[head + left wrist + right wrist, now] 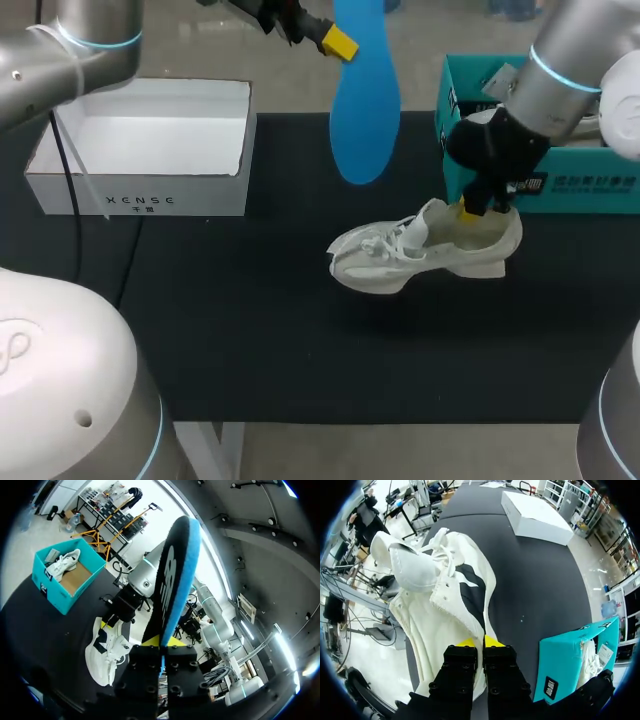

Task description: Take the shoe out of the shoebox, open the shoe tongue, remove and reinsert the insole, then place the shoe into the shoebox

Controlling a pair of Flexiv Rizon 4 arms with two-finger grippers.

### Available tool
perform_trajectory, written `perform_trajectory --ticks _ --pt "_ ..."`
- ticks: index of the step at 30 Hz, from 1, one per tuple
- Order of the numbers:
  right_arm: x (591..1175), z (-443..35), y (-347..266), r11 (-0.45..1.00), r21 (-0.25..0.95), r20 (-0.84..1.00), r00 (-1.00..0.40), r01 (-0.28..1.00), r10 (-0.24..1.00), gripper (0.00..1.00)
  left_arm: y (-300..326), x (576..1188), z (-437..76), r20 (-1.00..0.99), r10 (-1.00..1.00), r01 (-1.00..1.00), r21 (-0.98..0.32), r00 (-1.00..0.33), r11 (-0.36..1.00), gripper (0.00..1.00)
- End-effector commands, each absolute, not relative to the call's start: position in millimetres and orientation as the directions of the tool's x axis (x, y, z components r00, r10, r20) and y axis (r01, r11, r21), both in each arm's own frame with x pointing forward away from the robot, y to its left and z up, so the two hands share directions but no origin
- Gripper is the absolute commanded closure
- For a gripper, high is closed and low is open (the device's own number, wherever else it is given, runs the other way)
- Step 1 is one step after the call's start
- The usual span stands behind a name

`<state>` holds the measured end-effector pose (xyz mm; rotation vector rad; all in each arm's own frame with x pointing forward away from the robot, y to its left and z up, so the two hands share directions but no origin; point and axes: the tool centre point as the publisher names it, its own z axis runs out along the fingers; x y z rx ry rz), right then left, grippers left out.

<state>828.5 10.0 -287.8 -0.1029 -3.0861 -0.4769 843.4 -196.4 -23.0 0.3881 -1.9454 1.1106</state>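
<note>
A blue insole (365, 100) hangs upright above the black mat, its upper end pinched in my left gripper (340, 43). In the left wrist view the insole (175, 575) rises from between the shut yellow tips of the left gripper (162, 641). The white shoe (420, 255) is held above the mat with its toe to the left and its tongue (412, 565) pulled open. My right gripper (470, 210) is shut on the shoe's heel collar; in the right wrist view the right gripper (480, 641) clamps the collar edge of the shoe (445, 595).
A teal shoebox (560, 190) stands at the right rear, just behind my right arm, and holds another white shoe (62, 562). A white open box (150, 150) sits at the left rear. The black mat (250, 330) covers the table.
</note>
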Motion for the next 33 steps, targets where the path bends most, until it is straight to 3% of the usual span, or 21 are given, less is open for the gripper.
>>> perform_trajectory --ticks 1,15,18,21,26,29,33 --pt "826 -287 10 0.951 0.302 0.023 -0.998 0.068 0.064 1.00 -196 843 -24 0.789 0.132 -0.613 -0.559 -0.599 0.558 1.00" --pt "826 -287 10 0.951 0.302 0.023 -0.998 0.068 0.064 1.00 -196 843 -24 0.789 0.132 -0.613 -0.559 -0.599 0.558 1.00" --pt "824 -298 2 0.879 0.334 0.018 -0.934 0.341 0.356 1.00 -196 843 -24 0.789 0.132 -0.613 -0.559 -0.599 0.558 1.00" --pt "812 -305 0 0.750 0.410 -0.004 -0.821 0.520 0.571 1.00 -196 843 -24 0.789 0.132 -0.613 -0.559 -0.599 0.558 1.00" --pt "788 -321 7 0.568 0.460 -0.008 -0.637 0.682 0.771 1.00 -196 843 -24 0.789 0.132 -0.613 -0.559 -0.599 0.558 1.00" --pt "779 -324 10 0.455 0.543 0.007 -0.545 0.706 0.838 1.00 -196 843 -24 0.789 0.132 -0.613 -0.559 -0.599 0.558 1.00" --pt "772 -330 15 0.373 0.564 0.052 -0.482 0.737 0.875 1.00 -196 843 -24 0.789 0.132 -0.613 -0.559 -0.599 0.558 1.00"
